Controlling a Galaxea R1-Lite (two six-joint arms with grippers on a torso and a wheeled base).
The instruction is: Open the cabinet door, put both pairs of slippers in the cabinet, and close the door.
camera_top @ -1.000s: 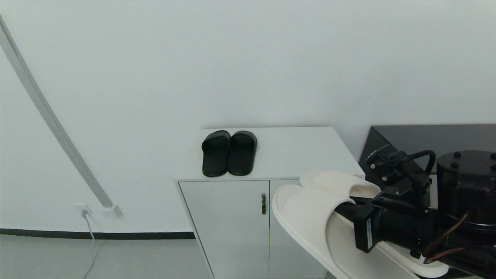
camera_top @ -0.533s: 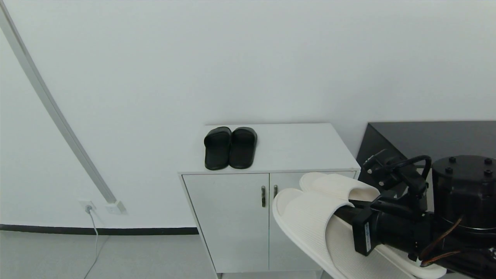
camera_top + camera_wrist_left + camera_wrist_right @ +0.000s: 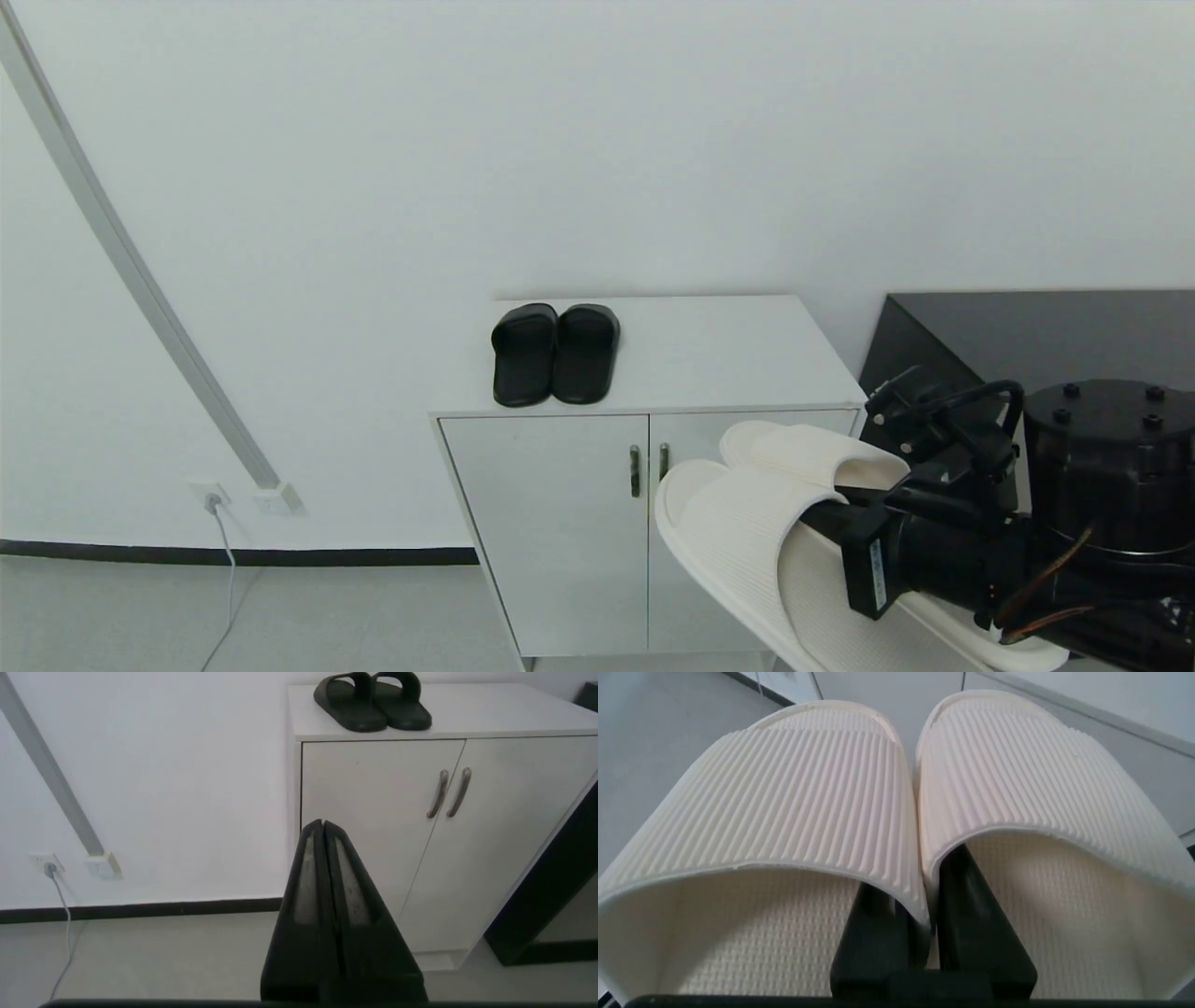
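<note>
Cream ribbed-strap slippers occupy the lower right of the head view, carried as a pair by the right gripper. In the right wrist view one dark finger lies under each strap, so that the adjoining inner sides of the two straps are pinched between the fingers, and the toes point away from the wrist toward the cabinet. The left gripper carries nothing: its two fingers are pressed flat together, and it faces the cabinet front from well apart. Beyond the carried pair, at lower centre of the head view, stands the white two-door cabinet. Both doors are shut, and the two vertical door handles sit side by side at the centre seam, touched by neither gripper. On the cabinet's top, toward its left end in the head view, the black slippers lie side by side and touching. A dark counter adjoins the cabinet at the right edge of the frame, and a plain white wall closes the scene behind. Judged progress: one pair is in hand, but no step of the task proper is complete. The door is unopened and neither pair is inside. Remaining, as far as can be judged, are opening a door, most plausibly with the free left gripper, placing the cream pair, fetching and placing the black pair, and closing the door.
</note>
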